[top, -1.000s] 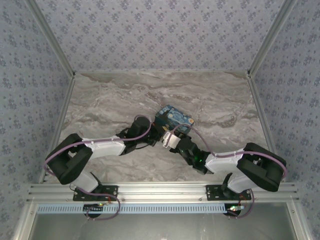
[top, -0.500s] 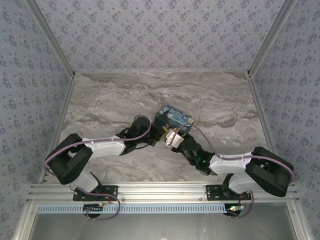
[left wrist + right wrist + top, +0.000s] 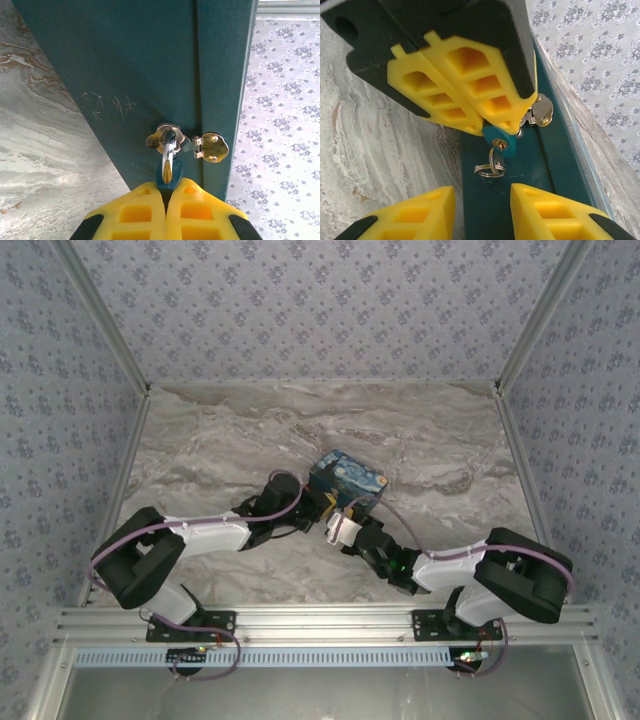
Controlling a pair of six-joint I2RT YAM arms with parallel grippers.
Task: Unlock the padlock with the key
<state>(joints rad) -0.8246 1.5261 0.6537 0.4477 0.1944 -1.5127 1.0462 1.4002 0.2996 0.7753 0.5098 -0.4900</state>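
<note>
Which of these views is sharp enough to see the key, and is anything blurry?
Left wrist: key hidden, padlock sharp, glint on its shackle, left gripper slightly soft. Right wrist: key head crisp, right gripper softer. Top external: evenly lit, key too small.

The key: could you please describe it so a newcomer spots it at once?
On the marble table, find the blue-and-yellow painted box. At the brass clasp on its teal side, the left gripper pinches the padlock with the key in it: small, metal, with split rings, unlike the brass fittings.

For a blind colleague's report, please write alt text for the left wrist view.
Yellow left fingers, shut on the blue padlock, hold it at the brass clasp on a dark teal box; marble table lies left.
</note>
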